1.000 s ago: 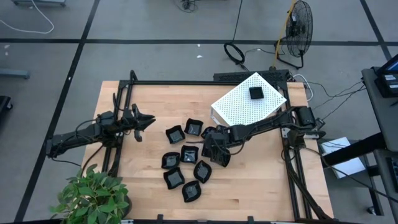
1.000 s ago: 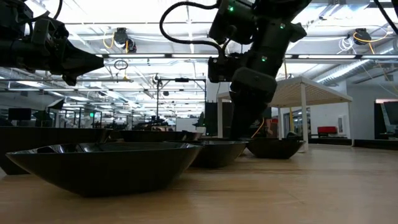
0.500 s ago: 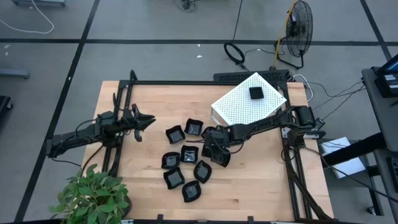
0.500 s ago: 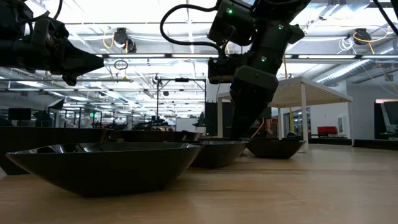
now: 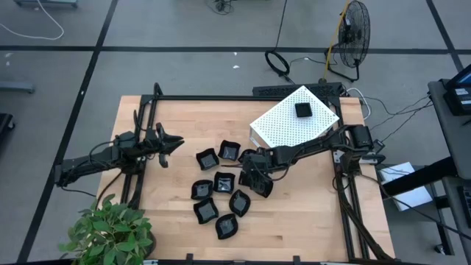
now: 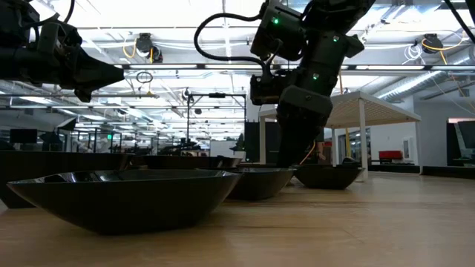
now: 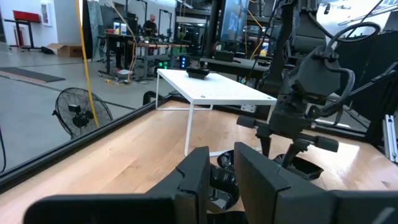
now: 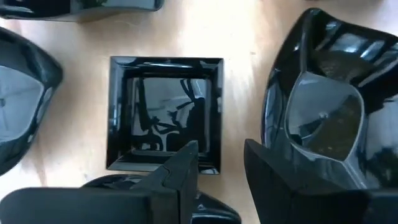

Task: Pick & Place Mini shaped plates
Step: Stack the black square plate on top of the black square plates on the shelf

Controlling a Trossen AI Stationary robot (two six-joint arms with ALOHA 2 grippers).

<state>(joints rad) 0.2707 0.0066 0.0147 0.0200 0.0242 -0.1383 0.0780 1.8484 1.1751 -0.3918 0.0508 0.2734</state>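
Square plate [image 8: 166, 112] lies under right end effector [image 8: 221, 163].

Grey concrete floor [image 5: 184, 66], black standing fan [image 5: 355, 33], potted plant [image 5: 110, 232] at table corner, ceiling strip lights [image 6: 185, 67].

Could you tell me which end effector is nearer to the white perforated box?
Right. The right end effector works just in front of the white perforated box; the left end effector waits across the table.
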